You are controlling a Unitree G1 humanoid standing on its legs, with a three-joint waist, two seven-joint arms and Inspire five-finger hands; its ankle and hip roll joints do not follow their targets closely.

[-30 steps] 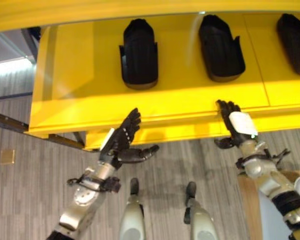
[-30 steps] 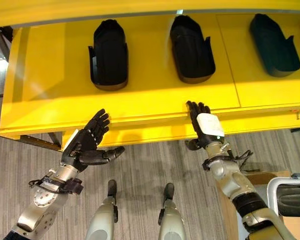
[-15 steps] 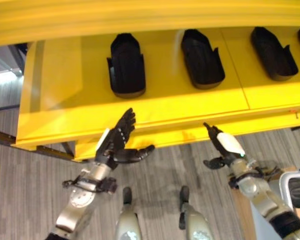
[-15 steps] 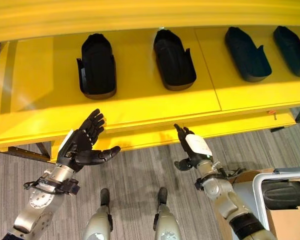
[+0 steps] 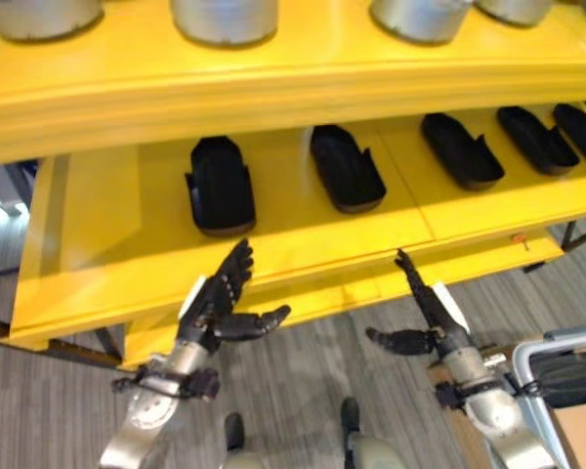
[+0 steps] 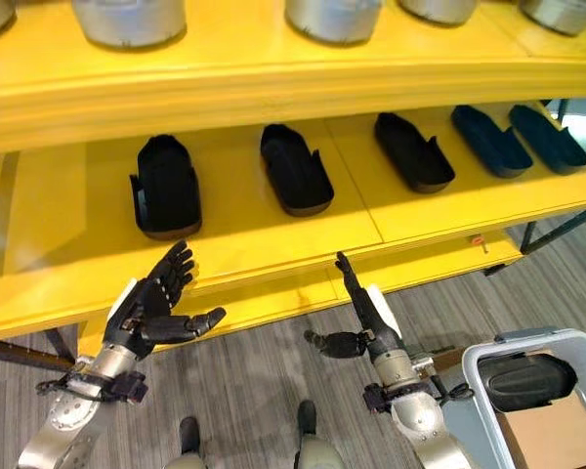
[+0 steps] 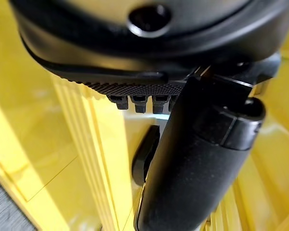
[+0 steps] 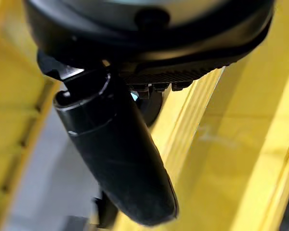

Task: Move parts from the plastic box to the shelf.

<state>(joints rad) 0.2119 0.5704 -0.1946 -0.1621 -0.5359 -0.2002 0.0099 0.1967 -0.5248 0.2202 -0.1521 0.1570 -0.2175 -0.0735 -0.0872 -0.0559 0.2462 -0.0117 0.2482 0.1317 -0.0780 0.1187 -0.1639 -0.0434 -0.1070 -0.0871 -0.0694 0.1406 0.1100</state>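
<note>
Left hand (image 6: 146, 308) and right hand (image 6: 366, 311): fingers straight, spread wide, empty, raised before yellow shelf (image 6: 273, 230) edge. Five black parts (image 6: 164, 186) on shelf. One part in plastic box (image 6: 527, 376).

Yellow shelf (image 6: 273, 244): five black molded parts (image 6: 296, 169) in a row on the lower level. Upper level (image 6: 273, 68) carries silver cylindrical containers (image 6: 127, 18). Grey plank floor (image 6: 264, 381) holds a grey plastic box (image 6: 576, 352) at right.
</note>
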